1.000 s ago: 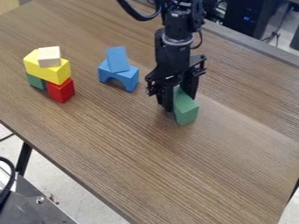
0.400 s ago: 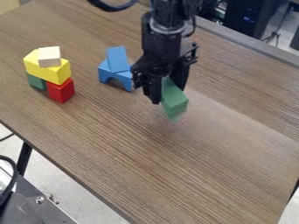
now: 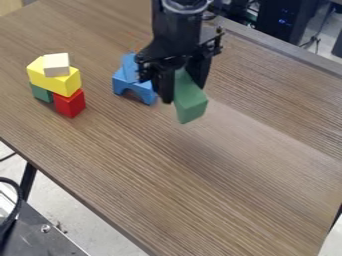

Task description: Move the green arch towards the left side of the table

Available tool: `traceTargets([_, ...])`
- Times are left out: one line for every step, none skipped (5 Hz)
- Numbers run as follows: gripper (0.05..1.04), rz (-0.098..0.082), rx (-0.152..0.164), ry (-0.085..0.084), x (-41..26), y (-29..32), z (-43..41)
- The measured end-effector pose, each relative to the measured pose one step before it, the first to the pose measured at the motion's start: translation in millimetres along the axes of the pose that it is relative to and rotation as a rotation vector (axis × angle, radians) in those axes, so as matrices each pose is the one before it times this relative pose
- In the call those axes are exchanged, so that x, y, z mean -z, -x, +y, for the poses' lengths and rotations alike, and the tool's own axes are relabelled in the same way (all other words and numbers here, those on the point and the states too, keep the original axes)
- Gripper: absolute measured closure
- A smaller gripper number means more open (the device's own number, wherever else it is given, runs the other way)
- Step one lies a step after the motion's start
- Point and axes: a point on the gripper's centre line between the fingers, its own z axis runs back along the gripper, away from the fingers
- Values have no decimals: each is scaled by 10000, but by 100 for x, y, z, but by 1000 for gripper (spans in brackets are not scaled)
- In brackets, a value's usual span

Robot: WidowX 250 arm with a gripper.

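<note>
The green arch (image 3: 191,104) is pinched between the two fingers of the black gripper (image 3: 182,92), held up off the wooden table (image 3: 220,190). It sits right at the fingertips, its upper part tucked between them and its lower end poking out beneath, tilted a bit. Just beside the gripper, a blue arch (image 3: 145,89) stands on the table, with another blue block (image 3: 128,65) on top, partly hidden by the gripper. Well apart from the green arch, a yellow block (image 3: 52,81) rests on a red block (image 3: 69,104).

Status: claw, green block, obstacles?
Claw gripping green block, held aloft. Blue arch close, picture-left; block stack farther left. Either may obstruct a leftward move.
</note>
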Motion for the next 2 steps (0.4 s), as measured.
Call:
traceTargets([493,-64,-261,-217,197,-106,819])
traceTargets([494,165,-1158,-61,1059,-840,1743])
